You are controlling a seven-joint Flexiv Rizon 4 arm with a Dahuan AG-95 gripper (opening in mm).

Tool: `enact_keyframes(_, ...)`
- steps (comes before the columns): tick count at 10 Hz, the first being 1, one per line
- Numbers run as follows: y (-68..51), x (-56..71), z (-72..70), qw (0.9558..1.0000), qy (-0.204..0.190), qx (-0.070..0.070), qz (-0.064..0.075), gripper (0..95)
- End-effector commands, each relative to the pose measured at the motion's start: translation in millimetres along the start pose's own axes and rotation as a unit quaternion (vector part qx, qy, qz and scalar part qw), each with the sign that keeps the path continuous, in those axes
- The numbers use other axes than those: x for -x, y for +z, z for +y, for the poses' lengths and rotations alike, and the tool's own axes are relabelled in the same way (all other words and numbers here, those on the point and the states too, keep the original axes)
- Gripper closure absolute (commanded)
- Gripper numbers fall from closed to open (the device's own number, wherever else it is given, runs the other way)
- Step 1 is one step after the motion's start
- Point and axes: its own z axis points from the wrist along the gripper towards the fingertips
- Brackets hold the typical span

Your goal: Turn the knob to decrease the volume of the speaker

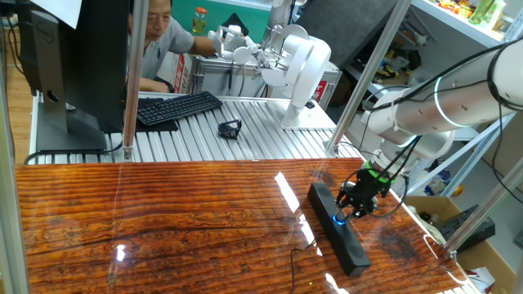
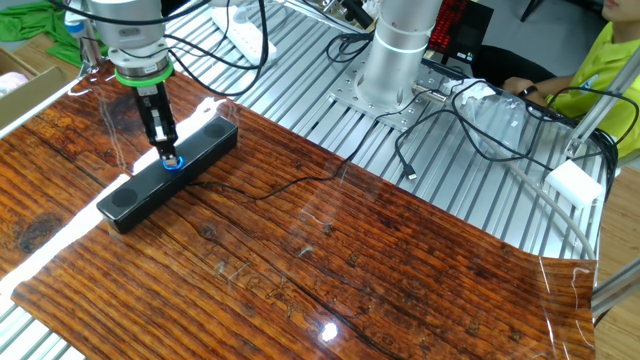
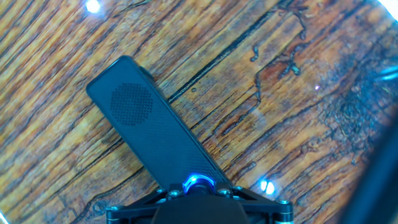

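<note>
The speaker (image 1: 351, 249) is a long slim black bar lying on the wood-grain table top, also seen in the other fixed view (image 2: 130, 195) and the hand view (image 3: 149, 124). Its knob (image 1: 338, 219) glows blue near the bar's middle (image 2: 172, 164). My gripper (image 1: 356, 210) points straight down onto the knob (image 2: 166, 150), with the fingers closed round it. In the hand view the knob's blue ring (image 3: 198, 183) shows just above the gripper body, which hides the rest. A thin black cable (image 2: 270, 190) runs from the speaker across the table.
A black keyboard (image 1: 178, 106), a monitor (image 1: 73, 57) and a seated person (image 1: 159, 37) are at the back. A white desk fan and a small black object (image 1: 230, 128) sit on the slatted metal surface. My arm's base (image 2: 400, 60) and loose cables (image 2: 480, 120) lie beyond the wood.
</note>
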Motion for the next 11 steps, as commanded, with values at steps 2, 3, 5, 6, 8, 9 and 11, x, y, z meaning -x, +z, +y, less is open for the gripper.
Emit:
enact_keyframes(2, 0.6, -0.2, 0.8, 0.9994, -0.035, -0.002, -0.002, 95.0)
enact_keyframes(3, 0.6, -0.3, 1.0, 0.9989, -0.046, -0.006, -0.004, 95.0)
enact_keyframes(5, 0.6, -0.4, 1.5, 0.9980, -0.063, -0.008, -0.003, 95.0)
enact_keyframes(6, 0.6, -0.4, 1.7, 0.9974, -0.072, -0.008, -0.003, 95.0)
enact_keyframes(8, 0.6, -0.5, 2.1, 0.9967, -0.081, -0.009, -0.003, 95.0)
enact_keyframes(9, 0.6, -0.5, 2.1, 0.9965, -0.083, -0.009, -0.003, 95.0)
enact_keyframes(11, 0.6, -0.5, 2.1, 0.9958, -0.091, -0.012, -0.006, 95.0)
